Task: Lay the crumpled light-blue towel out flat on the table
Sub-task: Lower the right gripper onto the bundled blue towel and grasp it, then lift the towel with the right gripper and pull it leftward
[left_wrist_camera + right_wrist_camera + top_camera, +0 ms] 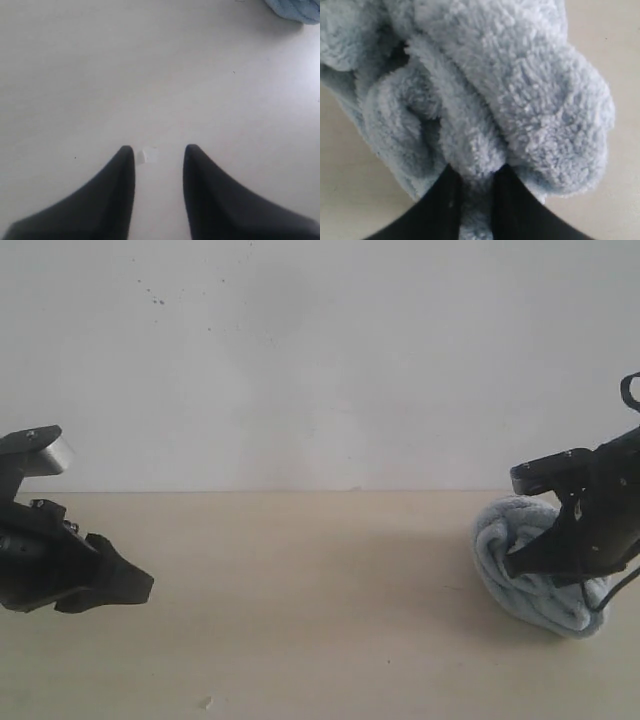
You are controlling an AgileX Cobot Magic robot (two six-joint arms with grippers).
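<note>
Terry-cloth towel [552, 605] sits balled at the right of the bench [300, 590], the right tool [476, 172] clamped on one thick fold, so pulling may drag the whole wad unopened or slip off the pile, with the open, empty left tool [158, 150] well apart.

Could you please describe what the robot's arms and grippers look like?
Both are matte black. The left gripper has two broad fingers tapering to blunt tips, and a silver-grey block sits on its arm. The right gripper has the same tapered black fingers, an angular black bracket and thin black cables looping beside it. No markings are visible.
</note>
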